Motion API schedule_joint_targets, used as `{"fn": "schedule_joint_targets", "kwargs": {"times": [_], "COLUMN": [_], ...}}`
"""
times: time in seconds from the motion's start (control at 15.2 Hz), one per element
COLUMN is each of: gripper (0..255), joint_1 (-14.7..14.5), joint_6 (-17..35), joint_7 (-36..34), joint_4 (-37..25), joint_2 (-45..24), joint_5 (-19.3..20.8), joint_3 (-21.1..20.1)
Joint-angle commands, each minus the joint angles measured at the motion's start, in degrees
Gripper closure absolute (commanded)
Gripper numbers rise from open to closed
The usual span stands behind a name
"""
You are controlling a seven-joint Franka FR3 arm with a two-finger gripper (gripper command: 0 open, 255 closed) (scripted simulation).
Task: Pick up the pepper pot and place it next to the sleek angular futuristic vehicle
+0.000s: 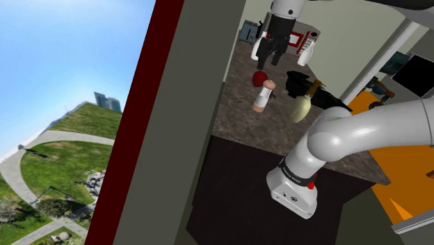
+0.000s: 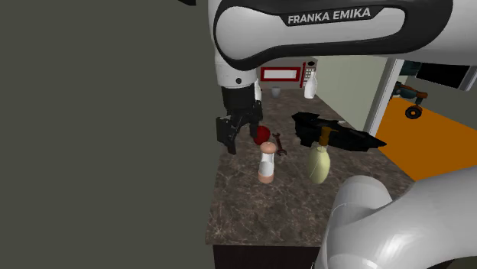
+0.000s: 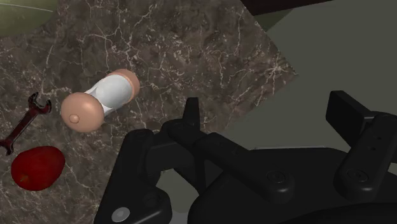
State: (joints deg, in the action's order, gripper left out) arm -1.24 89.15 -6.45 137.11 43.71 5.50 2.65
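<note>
The pepper pot (image 2: 266, 163) stands upright on the dark marbled table (image 2: 244, 206). It has a white body between a rounded tan cap and a tan foot. The futuristic vehicle (image 2: 336, 131), black, low and angular, rests on the same table, apart from the pot toward the second exterior view's right.

White arm (image 1: 375, 125) bent at elbow, stretched forward in shoulder view. Wrist vertical, black gripper (image 2: 241, 141) pointing down, hanging above surface, fingers (image 3: 347, 111) standing well apart.
</note>
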Motion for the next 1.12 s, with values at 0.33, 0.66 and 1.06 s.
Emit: {"fn": "schedule_joint_targets", "kwargs": {"times": [0.33, 0.66, 1.06], "gripper": [0, 0, 0], "joint_1": [2.89, 5.4, 7.19], "joint_6": [5.39, 11.09, 18.05], "joint_7": [5.26, 10.67, 17.74], "joint_4": [2.35, 3.05, 1.67], "joint_2": [-1.53, -5.18, -12.28], "joint_5": [2.85, 4.93, 5.46], "joint_3": [7.14, 14.49, 23.67]}}
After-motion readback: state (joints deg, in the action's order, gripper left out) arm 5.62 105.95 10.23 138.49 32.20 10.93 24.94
